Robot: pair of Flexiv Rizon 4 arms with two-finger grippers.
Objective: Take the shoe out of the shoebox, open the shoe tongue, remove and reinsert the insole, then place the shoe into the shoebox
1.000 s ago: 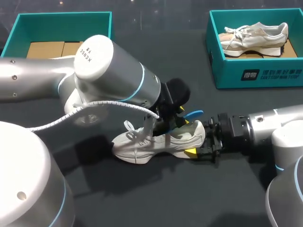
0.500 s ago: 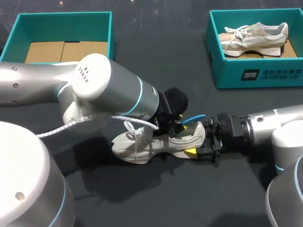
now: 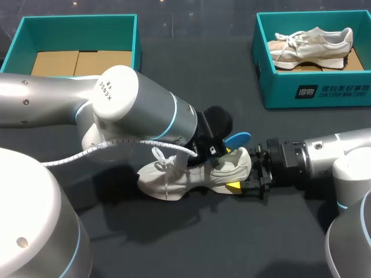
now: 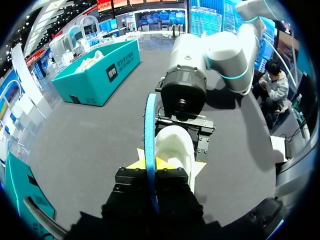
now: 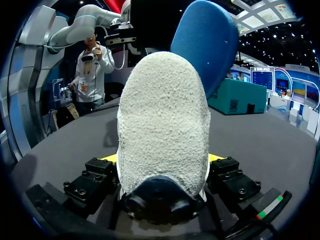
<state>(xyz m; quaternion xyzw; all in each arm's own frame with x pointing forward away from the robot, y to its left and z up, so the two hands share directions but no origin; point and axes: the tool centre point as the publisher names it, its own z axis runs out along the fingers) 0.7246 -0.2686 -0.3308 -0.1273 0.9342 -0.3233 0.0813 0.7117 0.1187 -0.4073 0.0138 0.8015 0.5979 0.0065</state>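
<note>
While the right gripper [image 5: 162, 162] clamps the sneaker [image 3: 191, 174] heel mid-frame, the left gripper [image 4: 152, 175] pinches the blue insole [image 3: 237, 139], judged light and floppy.

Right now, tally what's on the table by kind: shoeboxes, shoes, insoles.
Shoeboxes: 2, left shoebox, right shoebox
Shoes: 2, table shoe, boxed shoe
Insoles: 1, blue insole
Total: 5

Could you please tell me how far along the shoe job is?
Done: the shoe lies on the table, outside the left shoebox, right jaws shut on its heel. In hand: left jaws shut on the blue insole, which sticks up from the heel opening; whether coming out or going in, I cannot tell. Left: finish with the insole, box the shoe.
</note>
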